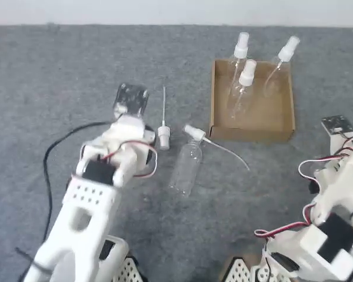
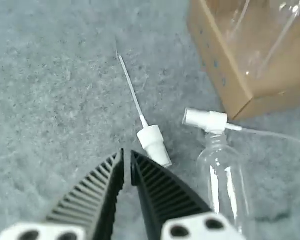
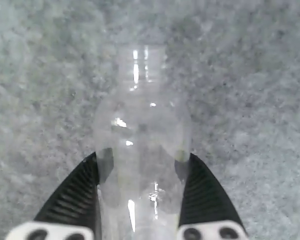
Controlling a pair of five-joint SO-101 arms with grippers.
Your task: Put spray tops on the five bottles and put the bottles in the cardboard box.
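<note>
The right gripper (image 3: 142, 161) clamps a clear capless plastic bottle (image 3: 140, 115). The shut, empty left gripper (image 2: 126, 156) should open astride the white spray top (image 2: 154, 145) near the brown cardboard box (image 2: 225, 67).

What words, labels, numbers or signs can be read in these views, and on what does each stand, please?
None can be read.
Cardboard box: small blue marks on its side wall, too blurred to read.
Lying bottle, loose spray top and held bottle: no print visible.
</note>
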